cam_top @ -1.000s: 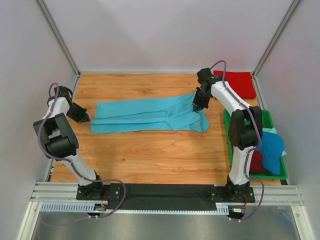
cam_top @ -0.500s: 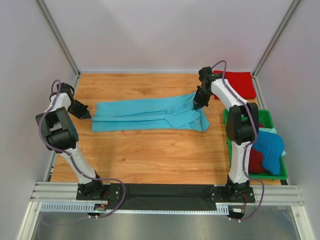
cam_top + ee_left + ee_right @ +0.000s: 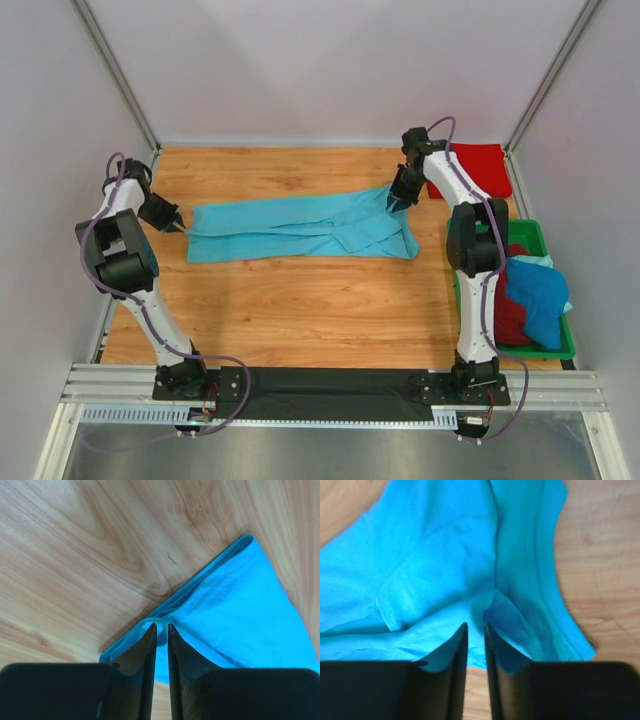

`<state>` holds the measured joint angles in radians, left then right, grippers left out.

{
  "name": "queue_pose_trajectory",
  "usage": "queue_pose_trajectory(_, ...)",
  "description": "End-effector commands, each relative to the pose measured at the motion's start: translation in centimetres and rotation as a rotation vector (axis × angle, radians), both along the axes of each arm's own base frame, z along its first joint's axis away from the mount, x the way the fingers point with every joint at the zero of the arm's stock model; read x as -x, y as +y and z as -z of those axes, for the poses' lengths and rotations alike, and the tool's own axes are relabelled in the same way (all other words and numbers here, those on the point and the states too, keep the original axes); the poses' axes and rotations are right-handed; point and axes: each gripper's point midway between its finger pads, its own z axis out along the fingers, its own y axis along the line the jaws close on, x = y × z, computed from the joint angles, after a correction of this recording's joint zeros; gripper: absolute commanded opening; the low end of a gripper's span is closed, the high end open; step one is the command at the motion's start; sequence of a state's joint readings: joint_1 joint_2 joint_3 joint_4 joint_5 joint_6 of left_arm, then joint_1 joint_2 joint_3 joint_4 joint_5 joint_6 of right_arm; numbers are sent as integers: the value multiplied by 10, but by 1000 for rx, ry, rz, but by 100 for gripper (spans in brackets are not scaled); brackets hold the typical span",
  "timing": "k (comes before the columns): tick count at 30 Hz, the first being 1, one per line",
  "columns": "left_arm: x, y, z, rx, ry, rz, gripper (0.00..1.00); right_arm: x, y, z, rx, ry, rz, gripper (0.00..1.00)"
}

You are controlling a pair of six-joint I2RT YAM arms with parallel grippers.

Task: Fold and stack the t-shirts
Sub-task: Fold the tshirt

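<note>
Left hand point(image 3: 161, 627) and right hand point(image 3: 475, 626) have shifted farther back, the turquoise t-shirt point(image 3: 290, 228) with them.
Each hand's fingers stand narrowly apart, cloth at the tips: the left at the shirt's left hem, the right at its right end. The shirt lies stretched across the table's point(image 3: 300, 310) far half.

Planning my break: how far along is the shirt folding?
Done: one red t-shirt lies folded at the far right corner. In hand: the turquoise t-shirt lies in a long narrow strip, left gripper and right gripper at its ends, jaws slightly parted. Left: folding it shorter, stacking it, then the shirts bunched in the green tray.
</note>
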<state>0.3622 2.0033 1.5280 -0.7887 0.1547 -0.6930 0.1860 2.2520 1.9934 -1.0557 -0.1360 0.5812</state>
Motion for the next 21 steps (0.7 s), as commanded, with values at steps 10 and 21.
queue_pose_trajectory(10, 38, -3, -64, -156, -104, 131, 47, 6, -2, -82, 9, -177, -142, 45)
queue_pose_trajectory(21, 64, -72, -36, -11, -175, 262, 31, 55, 170, -54, -37, -190, -328, 29)
